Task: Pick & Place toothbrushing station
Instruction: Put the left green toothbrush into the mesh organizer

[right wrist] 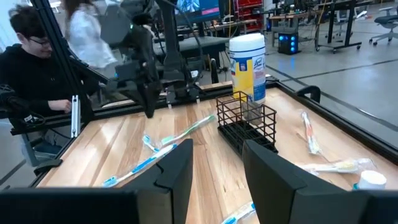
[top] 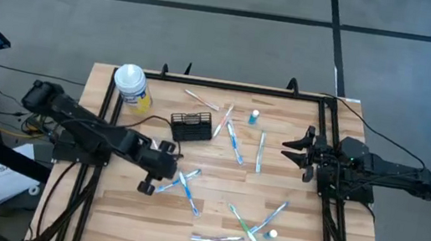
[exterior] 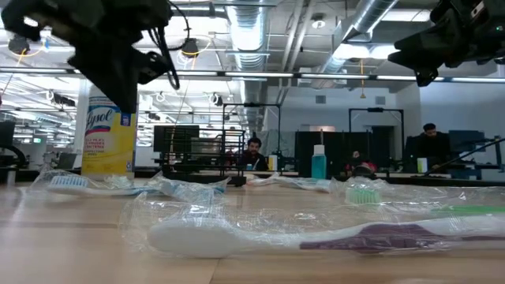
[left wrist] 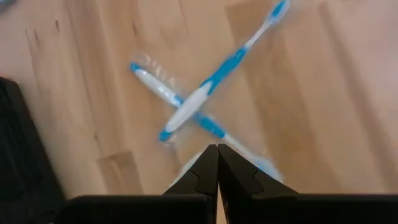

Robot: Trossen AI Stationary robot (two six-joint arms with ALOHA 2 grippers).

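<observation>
The toothbrushing station, a small black wire-mesh caddy (top: 192, 126), stands upright on the wooden table (top: 301, 234) at the far middle; it also shows in the right wrist view (right wrist: 247, 121). My left gripper (top: 176, 168) is shut and empty, raised above two crossed blue toothbrushes (left wrist: 199, 99), a little nearer than the caddy. It also shows in the right wrist view (right wrist: 149, 109). My right gripper (top: 294, 153) is open and empty at the table's right side, pointing toward the caddy; its fingers frame the right wrist view (right wrist: 214, 168).
A yellow canister with a white lid (top: 131, 88) stands left of the caddy. Several wrapped toothbrushes (top: 234, 140) lie scattered over the table, more near the front edge (top: 255, 232). A small blue bottle (top: 254, 117) stands at the far middle. People sit beyond the table (right wrist: 31, 62).
</observation>
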